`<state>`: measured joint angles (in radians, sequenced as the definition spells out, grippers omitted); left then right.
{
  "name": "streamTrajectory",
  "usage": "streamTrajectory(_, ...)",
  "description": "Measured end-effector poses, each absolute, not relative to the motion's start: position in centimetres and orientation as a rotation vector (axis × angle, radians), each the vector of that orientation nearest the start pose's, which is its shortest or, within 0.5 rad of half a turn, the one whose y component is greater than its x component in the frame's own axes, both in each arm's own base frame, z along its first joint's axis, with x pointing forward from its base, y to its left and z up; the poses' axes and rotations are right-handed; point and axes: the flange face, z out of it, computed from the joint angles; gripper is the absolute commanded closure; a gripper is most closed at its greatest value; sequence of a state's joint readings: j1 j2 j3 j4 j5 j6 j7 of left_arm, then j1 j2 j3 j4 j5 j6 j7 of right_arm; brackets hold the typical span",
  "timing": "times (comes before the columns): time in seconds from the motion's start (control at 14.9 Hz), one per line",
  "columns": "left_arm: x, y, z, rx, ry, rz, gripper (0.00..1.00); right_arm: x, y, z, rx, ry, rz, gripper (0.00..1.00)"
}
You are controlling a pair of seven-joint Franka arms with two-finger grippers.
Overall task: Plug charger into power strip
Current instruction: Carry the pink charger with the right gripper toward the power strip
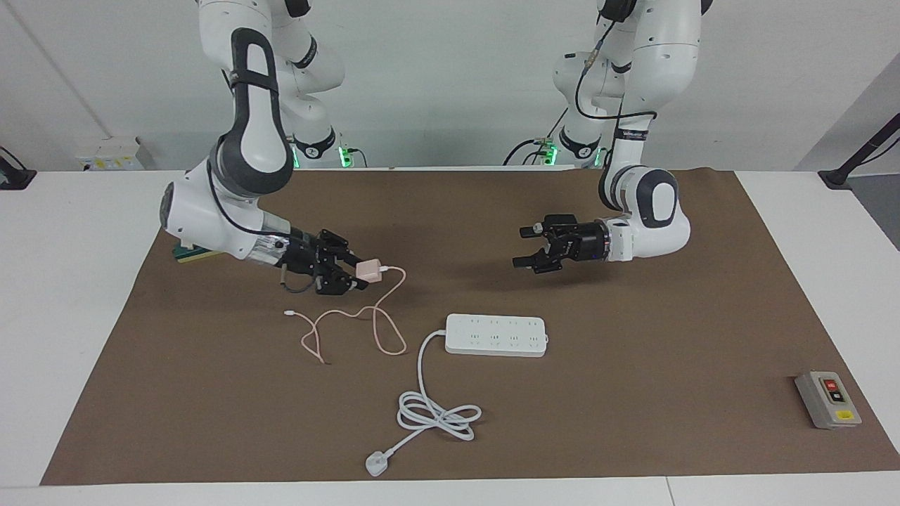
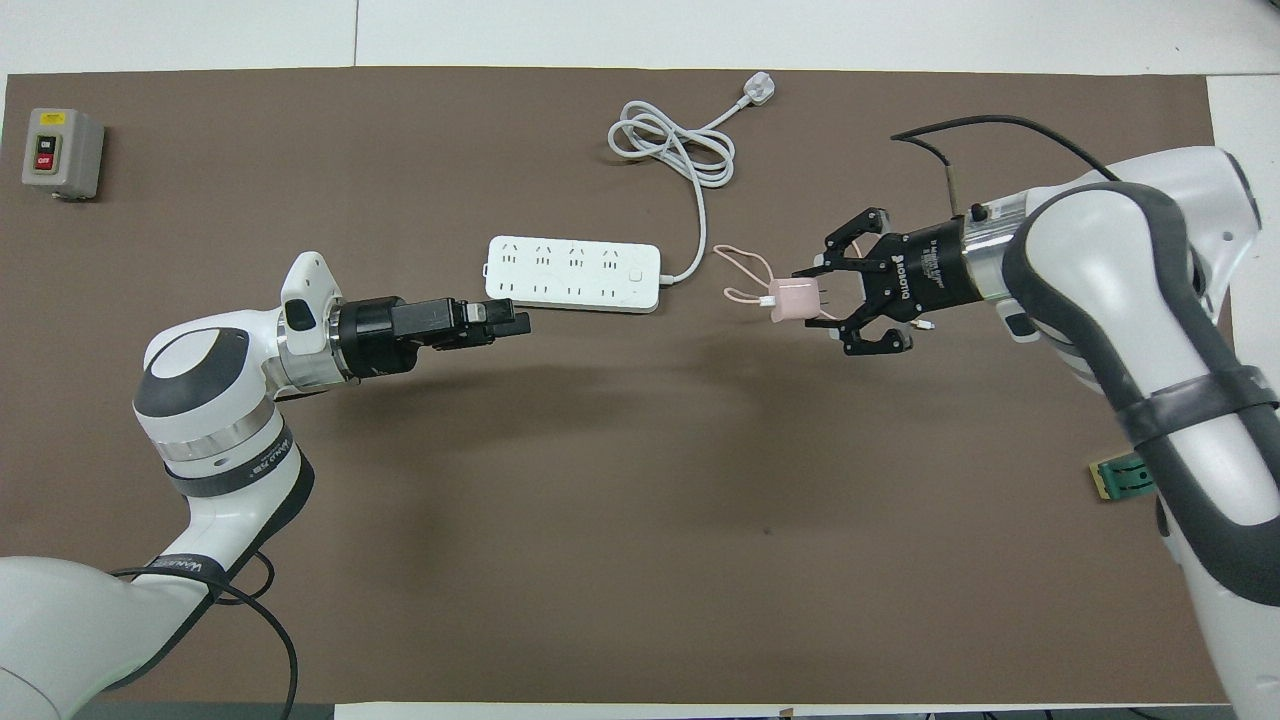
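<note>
My right gripper (image 1: 357, 275) (image 2: 822, 297) is shut on the charger (image 1: 368, 269) (image 2: 790, 300), a small pale pink cube held a little above the brown mat. Its thin pink cable (image 1: 351, 320) (image 2: 740, 270) hangs down and trails in loops on the mat. The power strip (image 1: 496, 335) (image 2: 573, 273) lies flat in the middle of the mat, sockets up, with the charger in the air beside its corded end. My left gripper (image 1: 522, 247) (image 2: 515, 322) hangs open and empty over the mat by the strip's other end.
The strip's thick white cord (image 1: 436, 411) (image 2: 670, 140) coils farther from the robots and ends in a white plug (image 1: 376, 464). A grey switch box (image 1: 827, 399) (image 2: 60, 152) sits toward the left arm's end. A green part (image 2: 1120, 478) lies under my right arm.
</note>
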<state>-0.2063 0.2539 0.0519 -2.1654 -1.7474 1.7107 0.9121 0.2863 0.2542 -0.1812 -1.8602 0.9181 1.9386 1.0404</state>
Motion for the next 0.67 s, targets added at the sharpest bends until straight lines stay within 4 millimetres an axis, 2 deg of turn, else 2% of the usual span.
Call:
streamTrajectory(0.13, 53.2, -17.3, 30.8, 1.597, 0.049, 0.102, 0.0, 60.0, 15.6, 39.4, -1.951, 1.546, 0.673, 1.0)
streamTrajectory(0.34, 52.8, -17.5, 29.8, 1.605, 0.084, 0.098, 0.0, 59.6, 18.5, 39.6, -1.966, 1.542, 0.643, 1.0)
streamTrajectory(0.47, 52.6, -18.0, 29.6, 1.607, 0.09, 0.095, 0.0, 59.4, 20.3, 39.6, -1.955, 1.555, 0.609, 1.0)
streamTrajectory(0.67, 52.4, -19.7, 29.5, 1.611, 0.117, 0.107, 0.0, 58.8, 24.5, 38.8, -1.918, 1.582, 0.561, 1.0)
